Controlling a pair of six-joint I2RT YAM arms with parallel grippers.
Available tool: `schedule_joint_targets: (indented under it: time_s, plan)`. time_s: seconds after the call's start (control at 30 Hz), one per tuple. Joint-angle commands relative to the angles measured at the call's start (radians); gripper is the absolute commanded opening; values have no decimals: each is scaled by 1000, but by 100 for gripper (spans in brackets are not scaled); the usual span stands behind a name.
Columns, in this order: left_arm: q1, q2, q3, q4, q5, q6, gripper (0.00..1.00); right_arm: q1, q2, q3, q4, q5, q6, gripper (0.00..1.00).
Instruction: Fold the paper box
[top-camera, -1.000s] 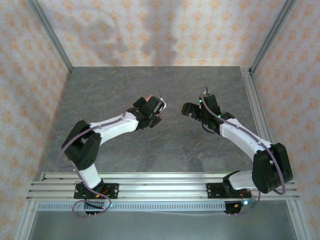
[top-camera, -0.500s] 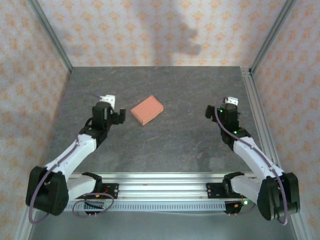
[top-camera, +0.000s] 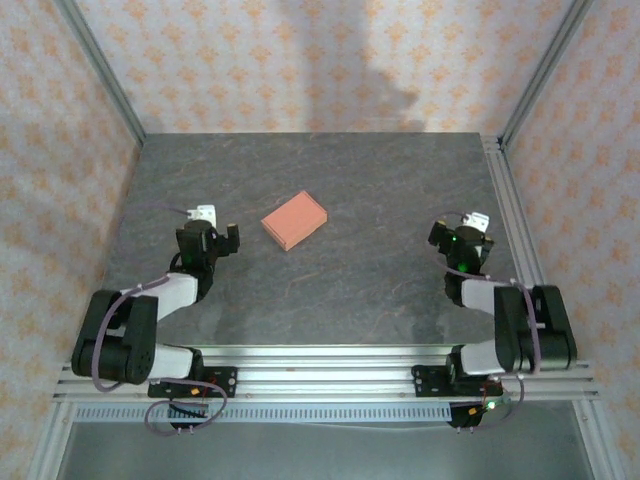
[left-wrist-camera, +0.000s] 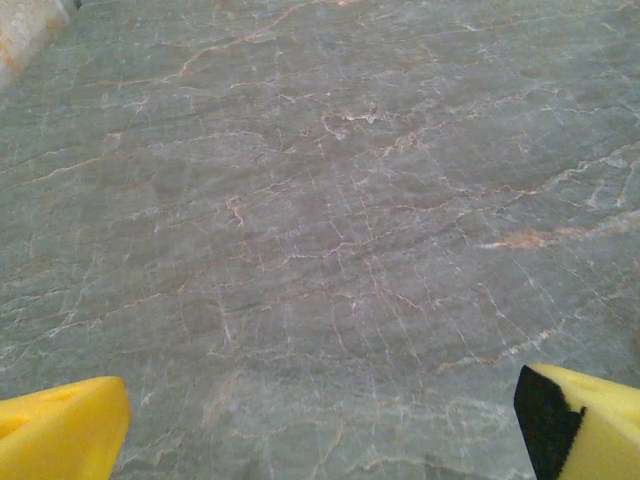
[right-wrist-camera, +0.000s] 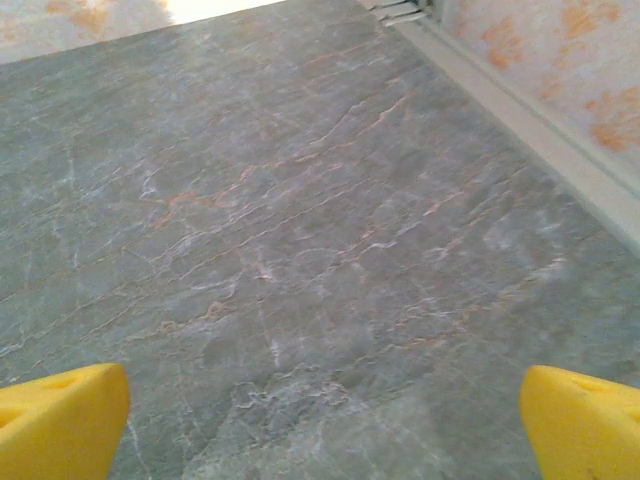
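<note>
**Left fingers (left-wrist-camera: 60, 432), right fingers (right-wrist-camera: 60, 415): wide open, empty**

Top: box (top-camera: 295, 220) lies flat and closed mid-surface (top-camera: 380, 170), well apart from both arms, nearer the left one.
Left wrist: stone between the fingers, nothing gripped.
Right wrist: same, with side rail (right-wrist-camera: 520, 110) at right.
Fold looks finished. Next move is probably just parking clear.

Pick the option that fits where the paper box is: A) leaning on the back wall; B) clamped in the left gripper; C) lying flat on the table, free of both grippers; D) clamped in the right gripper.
C: the paper box lies flat on the table, apart from the left gripper and the right gripper, both open on nothing.
</note>
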Motion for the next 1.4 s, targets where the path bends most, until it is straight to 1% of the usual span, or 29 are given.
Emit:
schedule_joint_targets:
  time_s: [0.0, 0.03, 0.07, 0.13, 0.2, 0.27, 0.37, 0.47, 0.53, 1.37]
  plan:
    - [8, 89, 26, 132, 20, 22, 100, -4, 78, -25, 264, -85, -13, 99]
    - [12, 88, 15, 162, 24, 16, 100, -5, 63, -20, 224, -94, -14, 99]
    - [15, 88, 17, 150, 22, 14, 100, -5, 48, -11, 179, -95, -16, 99]
    - [14, 87, 18, 144, 20, 14, 100, -5, 65, 5, 181, -72, -8, 99]
    - [14, 87, 17, 149, 19, 14, 100, -5, 55, 47, 80, -51, -3, 99]
    - [14, 87, 16, 148, 19, 14, 100, -4, 65, 39, 114, -52, -6, 99]
    - [14, 88, 15, 154, 19, 15, 100, -4, 60, 37, 115, -56, -7, 99]
    - [14, 88, 15, 153, 20, 13, 100, -4, 64, 50, 91, -109, -28, 99]
    - [14, 88, 15, 154, 20, 13, 100, -3, 61, 52, 83, -118, -31, 99]
    - [15, 88, 17, 153, 18, 13, 100, -3, 63, 53, 83, -117, -31, 99]
